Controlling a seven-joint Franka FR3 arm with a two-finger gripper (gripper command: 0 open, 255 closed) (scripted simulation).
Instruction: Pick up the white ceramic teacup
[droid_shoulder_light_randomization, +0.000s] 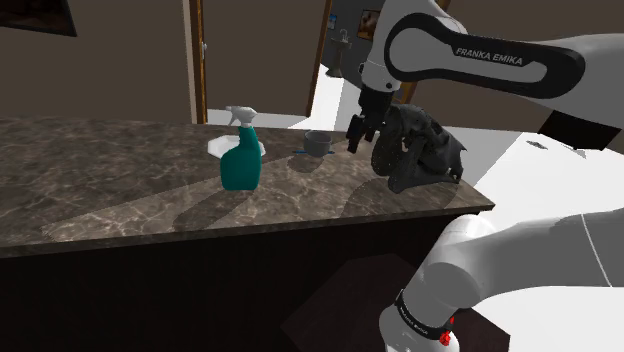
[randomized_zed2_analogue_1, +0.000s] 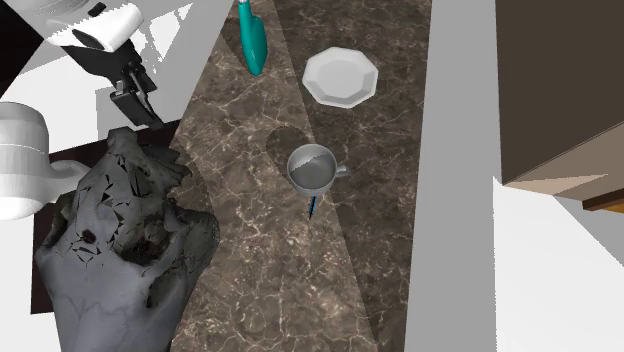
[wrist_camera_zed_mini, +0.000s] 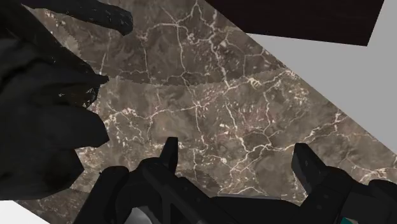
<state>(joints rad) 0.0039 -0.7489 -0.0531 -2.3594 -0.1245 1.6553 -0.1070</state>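
Gripper (droid_shoulder_light_randomization: 356, 134) state: fingers wide apart, holding nothing. The wrist view has bare marble countertop (wrist_camera_zed_mini: 210, 108) between them. It hangs over the counter, at upper left of the second exterior view and right of centre in the shoulder view.

Teacup (randomized_zed2_analogue_1: 312, 167) renders grey, not white. It stands upright, mouth up, on the counter at the centre of the second exterior view. Its handle sticks out toward that frame's right, the side away from the gripper. Small blue item (randomized_zed2_analogue_1: 313, 205) lies just below it in frame, touching or nearly; can't tell what it is.

Key relation: the cup is right of and lower than the gripper in the second exterior view, and just left of it in the shoulder view. My read of the move: shift sideways over the cup, then descend. The marble between them looks clear.

Neighbours: white plate (randomized_zed2_analogue_1: 341, 76) and teal spray bottle (randomized_zed2_analogue_1: 252, 38) sit toward the top of that frame, apart from the cup. Dark crumpled lump (randomized_zed2_analogue_1: 120, 250) sits lower left, close by the gripper on the side opposite the cup. Risk: clipping it if the wrist rotates. Suggest pinching the rim wall clear of the handle.
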